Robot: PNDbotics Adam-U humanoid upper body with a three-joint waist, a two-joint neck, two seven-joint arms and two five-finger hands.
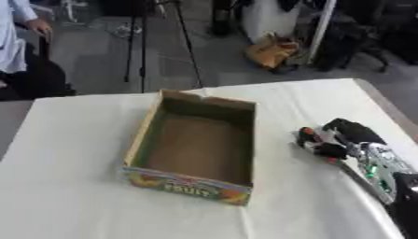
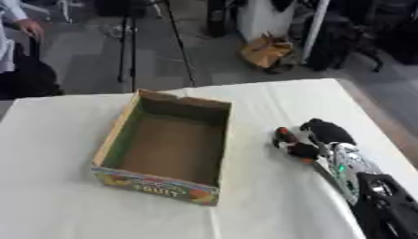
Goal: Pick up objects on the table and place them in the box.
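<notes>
**Right hand empty, box still empty**

Left to centre of frame: box (image 1: 194,144) sits open-top on the white worktop (image 1: 73,196), nothing inside, placed where the arm can reach it. Right of the box, mid-right of frame: right hand (image 2: 314,140) lies low on the cloth, its red and dark fingers open, gripping nothing. Left hand not visible

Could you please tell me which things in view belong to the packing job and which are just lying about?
Belonging to the job:
cardboard box, nothing visible inside
right hand, on the table right of the box

Lying about:
brown bag on the floor
tripod behind the table
</notes>
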